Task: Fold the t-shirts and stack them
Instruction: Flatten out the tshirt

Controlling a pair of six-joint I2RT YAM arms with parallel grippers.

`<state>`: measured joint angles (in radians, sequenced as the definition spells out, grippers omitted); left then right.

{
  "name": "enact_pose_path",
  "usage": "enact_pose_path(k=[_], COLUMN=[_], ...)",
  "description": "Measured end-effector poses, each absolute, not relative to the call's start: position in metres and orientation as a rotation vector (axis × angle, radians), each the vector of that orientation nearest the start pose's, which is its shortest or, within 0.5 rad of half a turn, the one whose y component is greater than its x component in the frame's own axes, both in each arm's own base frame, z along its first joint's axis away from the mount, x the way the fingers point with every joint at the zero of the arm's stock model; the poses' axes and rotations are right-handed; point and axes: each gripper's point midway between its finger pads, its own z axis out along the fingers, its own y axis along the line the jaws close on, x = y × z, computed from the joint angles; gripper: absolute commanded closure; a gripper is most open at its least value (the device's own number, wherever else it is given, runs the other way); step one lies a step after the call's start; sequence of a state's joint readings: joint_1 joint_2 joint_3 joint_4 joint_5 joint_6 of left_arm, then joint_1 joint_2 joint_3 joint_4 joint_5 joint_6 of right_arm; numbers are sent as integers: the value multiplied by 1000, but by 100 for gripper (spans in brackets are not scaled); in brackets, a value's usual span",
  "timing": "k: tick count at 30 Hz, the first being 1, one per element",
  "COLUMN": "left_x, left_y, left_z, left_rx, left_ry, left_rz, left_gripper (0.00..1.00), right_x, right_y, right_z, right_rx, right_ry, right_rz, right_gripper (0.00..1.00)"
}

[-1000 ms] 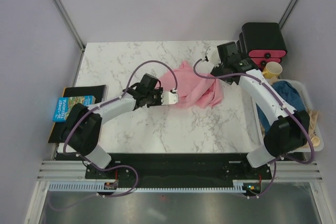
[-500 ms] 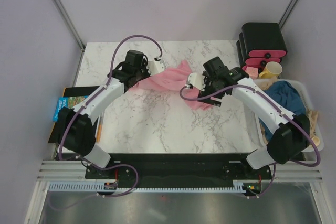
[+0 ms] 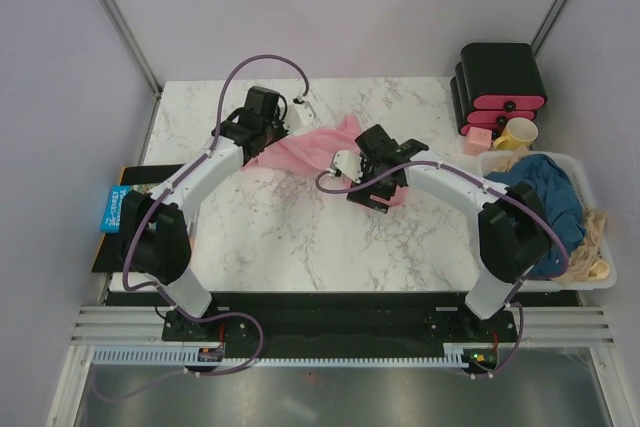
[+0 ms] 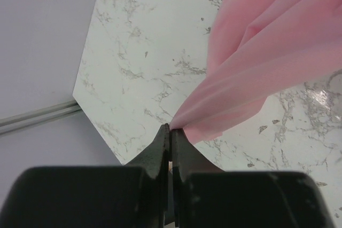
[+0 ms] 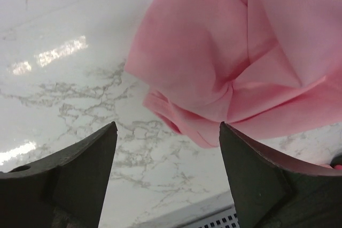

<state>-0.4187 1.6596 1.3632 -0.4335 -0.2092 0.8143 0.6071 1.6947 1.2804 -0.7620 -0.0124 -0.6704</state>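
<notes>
The light pink t-shirt [image 3: 310,147] lies crumpled near the table's middle back, stretched toward the back left. My left gripper [image 3: 302,111] is shut on its edge; in the left wrist view the pink t-shirt [image 4: 267,52] fans out from the pinched jaws of the left gripper [image 4: 171,127]. My right gripper [image 3: 341,166] hovers open over the shirt's near edge. In the right wrist view a bunched fold of the pink t-shirt [image 5: 214,62] lies just ahead of the right gripper [image 5: 167,126], with nothing between the jaws. The dark teal-blue t-shirt [image 3: 548,192] sits in the bin at right.
A white bin [image 3: 603,265] stands at the right edge. Black boxes with pink fronts [image 3: 500,82] and a yellow mug [image 3: 520,132] are at the back right. A book [image 3: 125,207] on a black mat lies off the left edge.
My left gripper carried the pink shirt's edge from the middle to the back left. The right arm swung from the back right down to the shirt's near edge, jaws narrowing slightly.
</notes>
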Motion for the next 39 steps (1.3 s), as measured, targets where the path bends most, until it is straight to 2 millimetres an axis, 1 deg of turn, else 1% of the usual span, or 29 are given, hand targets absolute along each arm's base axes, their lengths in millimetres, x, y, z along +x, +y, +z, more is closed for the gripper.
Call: enact_pose_path(k=[3,6,8,13,14,16,19,20,21,22,23,25,26,31,33,34,35,38,39], left_x=[445,445,445,445,445,445,445,445,445,445,445,445,445,445,445,445,444,441,440], left_y=[-124,-123,-122,-121,-121,-121,-121,-121,-121,-121,-121,-121,-121,-121,-121,-120,-118,-111,-108], left_z=[187,188,188,187,187,186,186,186,186,186,186,186,186,186,185,184,182,173,170], left_rx=[1226,1215,1206,1192,1190,1189,1190,1190,1190,1190,1190,1190,1190,1190,1191,1192,1192,1197,1199], left_ry=[1952,1957,1963,1971,1973,1975,1976,1977,1976,1977,1976,1976,1977,1977,1978,1980,1987,2011,2020], left_rz=[444,449,456,455,454,453,453,453,453,453,453,453,453,452,452,452,454,458,461], left_gripper=[98,98,98,98,98,98,98,98,98,98,98,98,98,98,98,98,98,98,98], right_x=[322,327,328,332,333,340,355,358,362,364,366,369,370,370,367,365,364,369,372], right_y=[207,224,236,255,257,262,265,265,264,264,262,259,257,250,245,241,237,231,228], right_z=[80,67,55,28,25,28,28,28,28,28,27,25,25,26,31,35,44,90,112], right_rx=[-1597,-1573,-1560,-1524,-1516,-1483,-1430,-1417,-1404,-1399,-1395,-1388,-1388,-1407,-1434,-1460,-1481,-1505,-1504], right_ry=[2193,2185,2197,2232,2236,2224,2206,2204,2198,2195,2197,2201,2199,2202,2202,2202,2194,2110,2062], right_rz=[19,39,56,82,85,73,25,10,-12,-27,-46,-76,-91,-140,-159,-176,-193,-253,-280], right_gripper=[16,16,17,18,19,20,35,47,56,63,74,88,100,100,100,100,100,100,100])
